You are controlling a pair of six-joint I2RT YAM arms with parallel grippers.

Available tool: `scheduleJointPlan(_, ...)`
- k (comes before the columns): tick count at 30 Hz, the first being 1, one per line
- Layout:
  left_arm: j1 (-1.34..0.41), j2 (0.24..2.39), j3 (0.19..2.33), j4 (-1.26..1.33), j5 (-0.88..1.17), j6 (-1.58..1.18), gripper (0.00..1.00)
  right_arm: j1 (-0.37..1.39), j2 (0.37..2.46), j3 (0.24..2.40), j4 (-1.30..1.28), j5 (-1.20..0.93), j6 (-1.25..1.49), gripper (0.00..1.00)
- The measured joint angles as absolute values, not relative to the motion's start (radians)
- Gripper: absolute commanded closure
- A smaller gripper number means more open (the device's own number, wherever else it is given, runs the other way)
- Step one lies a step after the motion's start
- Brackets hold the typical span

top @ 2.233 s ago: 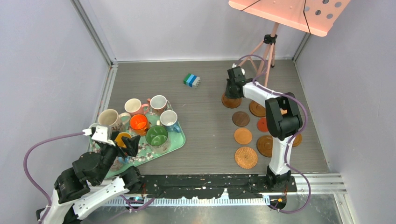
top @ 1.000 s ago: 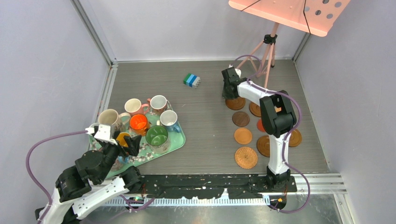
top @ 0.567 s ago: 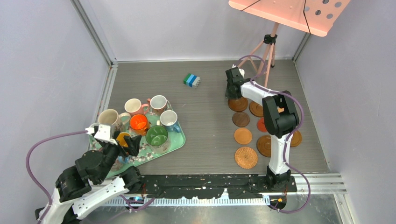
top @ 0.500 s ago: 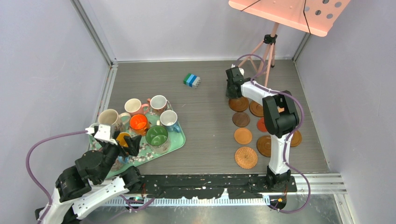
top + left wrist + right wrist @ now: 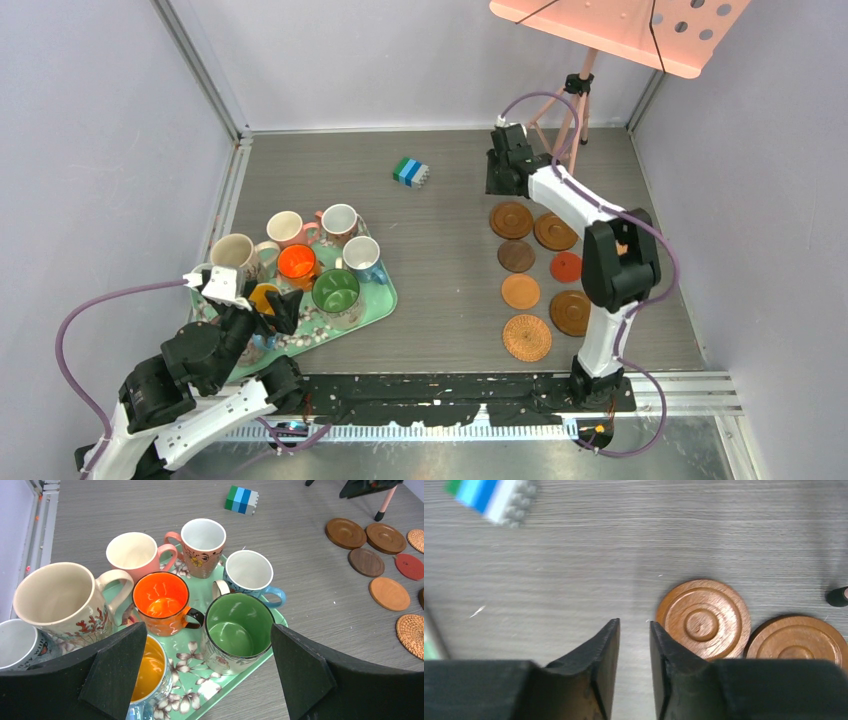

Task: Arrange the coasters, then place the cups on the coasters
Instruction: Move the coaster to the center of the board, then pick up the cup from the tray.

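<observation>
Several round coasters lie in three columns on the right; a brown wooden coaster (image 5: 511,220) (image 5: 703,618) heads the left column, and a woven coaster (image 5: 527,337) ends it. My right gripper (image 5: 505,172) (image 5: 634,624) hovers just beyond that brown coaster, jaws slightly open, nothing between them. Several cups stand on the mint floral tray (image 5: 386,298) (image 5: 192,645), among them a green-inside cup (image 5: 336,291) (image 5: 239,630) and an orange-inside cup (image 5: 161,602). My left gripper (image 5: 270,308) (image 5: 206,627) hangs wide open above the tray's near side, holding nothing.
A blue-green toy block (image 5: 411,172) (image 5: 494,497) lies on the table behind the middle. A pink music stand (image 5: 575,100) stands at the back right, close behind my right gripper. Grey walls close in both sides.
My right gripper opened and let go of the brown coaster, then drew back toward the rear. Its elbow swung right, uncovering more coasters. The left arm stayed still.
</observation>
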State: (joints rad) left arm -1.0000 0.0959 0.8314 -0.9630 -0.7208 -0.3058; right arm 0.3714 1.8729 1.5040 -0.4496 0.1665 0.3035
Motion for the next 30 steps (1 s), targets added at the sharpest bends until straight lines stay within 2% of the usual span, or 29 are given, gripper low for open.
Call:
scheduleJointPlan(5,-1.000,0.112,0.830,-0.963,-0.721,-0.306,0.01,0.477,1.671,1.406,-0.441,0.167,0.292,0.45)
scheduleJointPlan(7,-1.000,0.121,0.830,-0.963,-0.722,-0.306,0.00,0.525,1.591,1.351,-0.437,0.163,0.290,0.35)
scheduleJointPlan(8,-1.000,0.127,0.830,-0.963,-0.723,-0.306,0.00,0.549,1.560,1.330,-0.436,0.159,0.290,0.23)
scheduleJointPlan(10,-1.000,0.142,0.830,-0.963,-0.727,-0.307,0.01,0.585,1.500,1.280,-0.431,0.152,0.288,0.07)
scheduleJointPlan(12,-1.000,0.162,0.830,-0.965,-0.731,-0.311,0.00,0.605,1.441,1.226,-0.431,0.148,0.288,0.01)
scheduleJointPlan(24,-1.000,0.354,0.838,-1.012,-0.803,-0.414,0.01,0.647,0.957,0.834,-0.413,0.138,0.313,0.05)
scheduleJointPlan(30,-1.000,0.458,0.871,-1.054,-0.812,-0.468,0.03,0.647,0.872,0.742,-0.411,0.152,0.330,0.05)
